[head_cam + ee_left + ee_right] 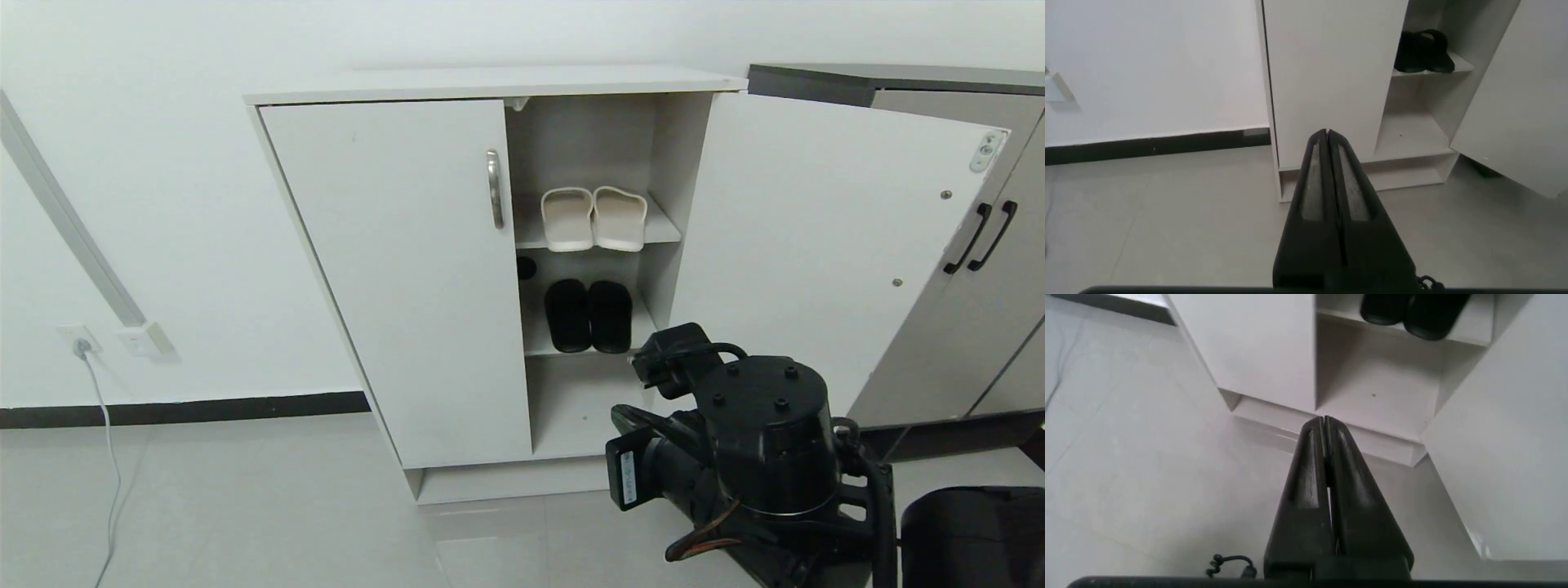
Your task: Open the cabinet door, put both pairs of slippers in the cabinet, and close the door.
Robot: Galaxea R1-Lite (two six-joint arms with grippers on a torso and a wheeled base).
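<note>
The cabinet point(392, 286) has its right door point(816, 245) swung wide open, beige slippers point(567, 219) on its upper shelf point(665, 233), black slippers point(567, 314) one level down, and the left gripper point(1327, 139) and right gripper point(1327, 425) are both pinched tight, empty, in front of the cabinet.

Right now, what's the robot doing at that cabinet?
Both pairs are already inside the cabinet: the beige slippers on the upper shelf, the black slippers on the shelf below. The right door stands open and the left door is closed. The left gripper and right gripper are shut and empty, clear of the cabinet. Only closing the door is left.
</note>
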